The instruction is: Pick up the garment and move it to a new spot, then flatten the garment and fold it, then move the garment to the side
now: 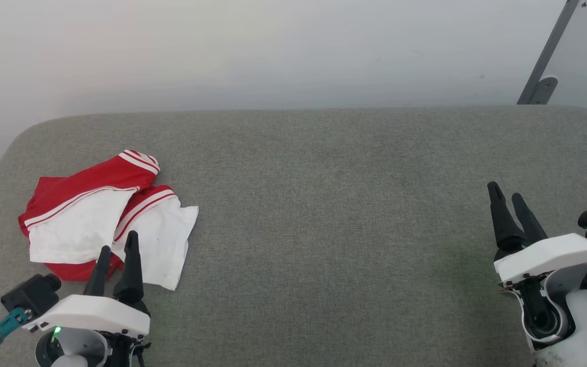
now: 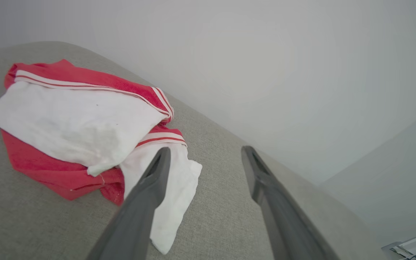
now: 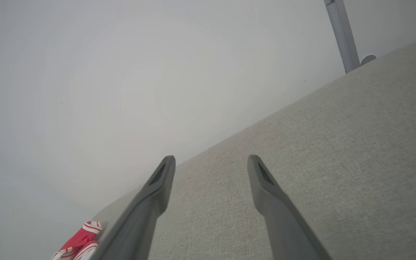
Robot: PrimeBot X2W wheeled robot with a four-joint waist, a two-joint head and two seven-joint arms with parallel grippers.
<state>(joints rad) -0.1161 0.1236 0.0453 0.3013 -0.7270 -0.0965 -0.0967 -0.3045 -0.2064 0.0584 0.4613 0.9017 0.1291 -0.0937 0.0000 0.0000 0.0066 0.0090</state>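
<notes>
Our left gripper (image 1: pixel 118 242), fingers spread and empty, hovers at the near edge of the crumpled garment (image 1: pixel 84 224) at the left end of the counter (image 1: pixel 324 204); our right gripper (image 1: pixel 505 191), likewise spread, sits well apart.

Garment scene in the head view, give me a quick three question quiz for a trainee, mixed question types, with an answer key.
1. True or false: the left gripper is shut on the garment.
2. On which part of the grey padded surface does the garment lie? A) the robot's left B) the middle C) the robot's right
3. Fill in: the right gripper has its fingers ___.
Key: 1 false, it is open and holds nothing; 2 A; 3 open.
</notes>
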